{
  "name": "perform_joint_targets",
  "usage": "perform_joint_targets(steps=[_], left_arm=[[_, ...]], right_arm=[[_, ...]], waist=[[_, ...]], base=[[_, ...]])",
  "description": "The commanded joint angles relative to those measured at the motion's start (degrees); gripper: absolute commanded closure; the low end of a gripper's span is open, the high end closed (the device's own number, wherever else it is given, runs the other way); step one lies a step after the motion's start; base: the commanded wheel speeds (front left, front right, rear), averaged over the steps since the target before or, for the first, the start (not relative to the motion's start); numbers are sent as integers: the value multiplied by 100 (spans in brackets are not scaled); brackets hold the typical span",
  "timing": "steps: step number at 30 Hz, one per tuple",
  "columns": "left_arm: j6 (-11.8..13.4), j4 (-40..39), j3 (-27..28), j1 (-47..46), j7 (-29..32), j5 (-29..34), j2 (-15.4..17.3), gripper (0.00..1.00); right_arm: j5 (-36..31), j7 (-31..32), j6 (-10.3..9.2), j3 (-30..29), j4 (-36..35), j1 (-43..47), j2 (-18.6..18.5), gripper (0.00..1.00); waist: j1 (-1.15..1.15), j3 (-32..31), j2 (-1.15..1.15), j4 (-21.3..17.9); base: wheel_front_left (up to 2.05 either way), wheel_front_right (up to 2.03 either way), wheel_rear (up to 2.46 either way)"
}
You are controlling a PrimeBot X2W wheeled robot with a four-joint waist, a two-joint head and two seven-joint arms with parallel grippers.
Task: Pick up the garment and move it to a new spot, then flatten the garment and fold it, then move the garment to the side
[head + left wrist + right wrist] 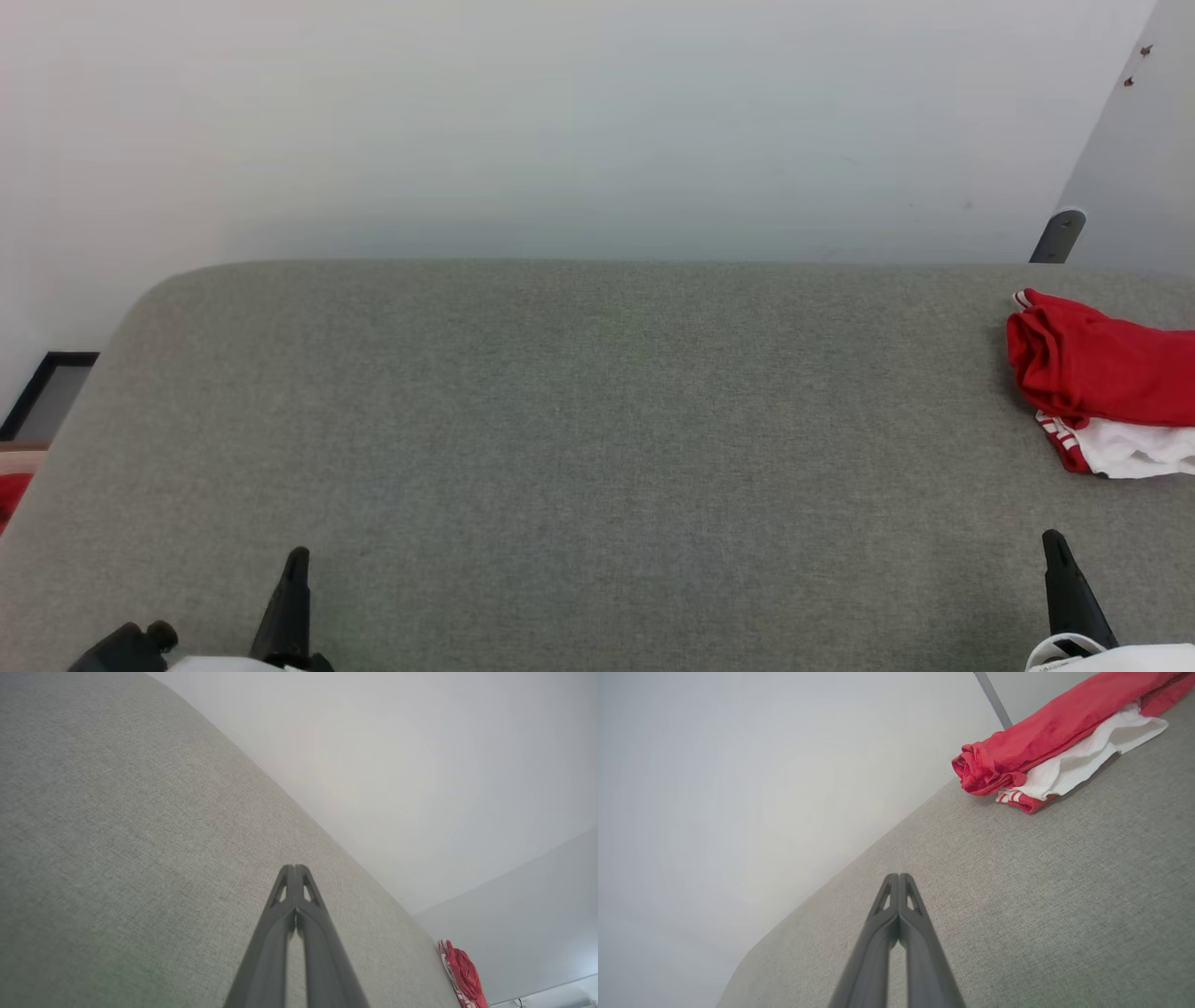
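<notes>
The garment (pixel 1102 378), red shorts with a white panel and thin red-and-white stripes, lies bunched in a heap at the right edge of the grey fabric surface (pixel 579 420), partly cut off by the frame. The right wrist view has the garment (pixel 1045 751) at upper right; the left wrist view has the garment (pixel 460 973) small at lower right. My right gripper (pixel 1055 543) is shut and empty near the front right, well short of the heap. My left gripper (pixel 297 560) is shut and empty at the front left. Both pairs of fingertips (pixel 295 870) (pixel 899 878) are pressed together.
A pale wall rises behind the surface's far edge. A dark metal post (pixel 1058 235) stands at the back right behind the garment. A dark-framed object (pixel 47 392) and something red (pixel 11 495) sit beyond the left edge. The surface's left corner is rounded.
</notes>
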Motion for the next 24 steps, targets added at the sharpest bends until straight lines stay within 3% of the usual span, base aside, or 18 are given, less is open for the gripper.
perform_joint_targets(steps=[1, 24], left_arm=[[-1, -59, 41, -153, 34, -174, 10, 100], [-1, -22, 144, -400, 411, -1438, -217, 100]], right_arm=[[210, 42, -2, 3, -43, -153, -1, 100], [1720, 415, -2, 5, 88, -424, 42, 100]], waist=[[0, 5, 0, -4], [0, 76, 0, -63]], base=[[0, 0, 0], [0, 0, 0]])
